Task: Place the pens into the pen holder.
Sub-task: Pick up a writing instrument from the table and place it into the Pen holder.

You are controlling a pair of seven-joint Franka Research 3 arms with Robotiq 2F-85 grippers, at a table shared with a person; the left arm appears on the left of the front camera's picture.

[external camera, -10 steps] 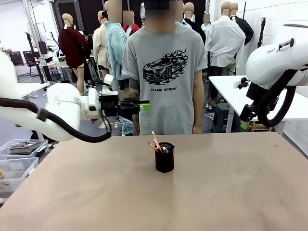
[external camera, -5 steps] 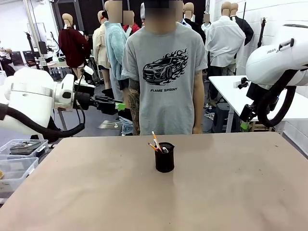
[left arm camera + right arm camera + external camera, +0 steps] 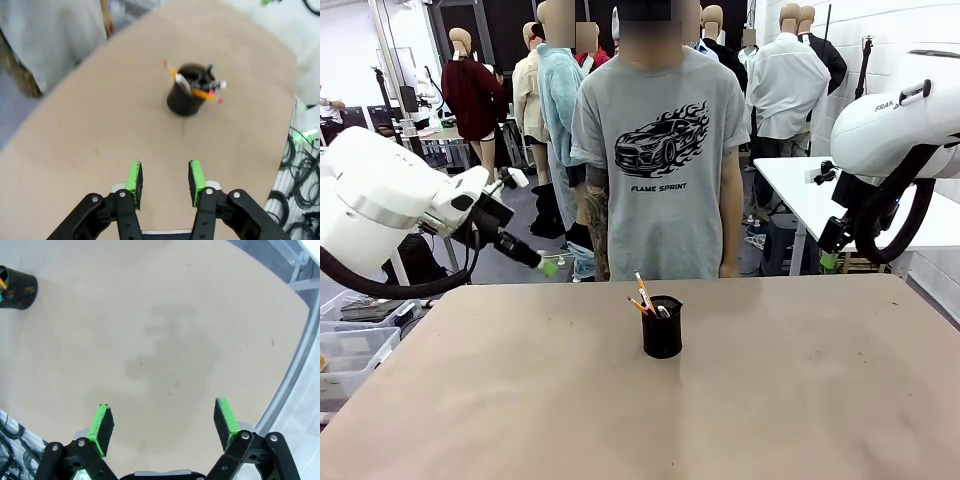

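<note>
Several pens (image 3: 643, 293) stand in the pen holder (image 3: 662, 328) near mid-table, tips poking above the rim and leaning toward the robot's left. No loose pen lies on the visible tabletop, so the task looks finished or nearly so.

Left gripper (image 3: 164, 183): raised off the table's near-left side, fingers parted with nothing between the green pads. Right gripper (image 3: 166, 424): jaws spread wide, empty, hanging over bare table (image 3: 170, 355); the holder sits at the far upper-left corner of that wrist view.

Risks, as judged:
- The holder is light and the pens lean one way. A knock from the left arm (image 3: 390, 205) would likely tip it and spill the pens.
- The protruding pen tips are the first thing a low finger would catch.
- A person (image 3: 658, 150) stands just beyond the far table edge, directly behind the holder; any reach past the holder heads toward them.

Obstacles: none on the table between either gripper and the holder. Plastic bins (image 3: 350, 335) sit off the left edge, clear of the work area.
</note>
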